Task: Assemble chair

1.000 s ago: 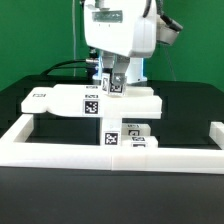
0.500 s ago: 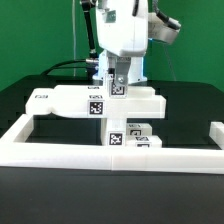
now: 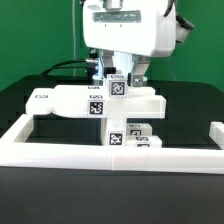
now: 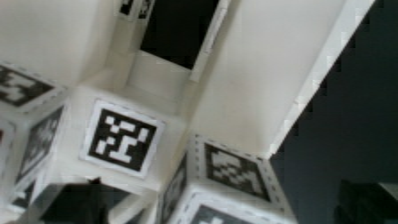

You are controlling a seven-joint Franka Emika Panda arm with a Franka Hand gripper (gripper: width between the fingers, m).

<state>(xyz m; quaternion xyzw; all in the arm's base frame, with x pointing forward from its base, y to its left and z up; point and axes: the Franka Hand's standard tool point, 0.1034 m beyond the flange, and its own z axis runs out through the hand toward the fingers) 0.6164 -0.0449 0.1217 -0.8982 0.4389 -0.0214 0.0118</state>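
White chair fills mid-frame in exterior view; wrist view shows tagged white parts, close and blurred. Gripper spread, fingertips partly hidden.

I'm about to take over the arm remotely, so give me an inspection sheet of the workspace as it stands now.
Surface: black table, ringed by a low white border wall.
Job's things: white tagged chair assembly standing against the wall's inner side, a square post rising from its top; two smaller tagged parts behind the wall.
Clutter: nothing seen.
Grippers: pincer above the post, jaws apart, holding nothing.
Cables: black cable behind the assembly, on the exterior view's left.
Surroundings: green backdrop.
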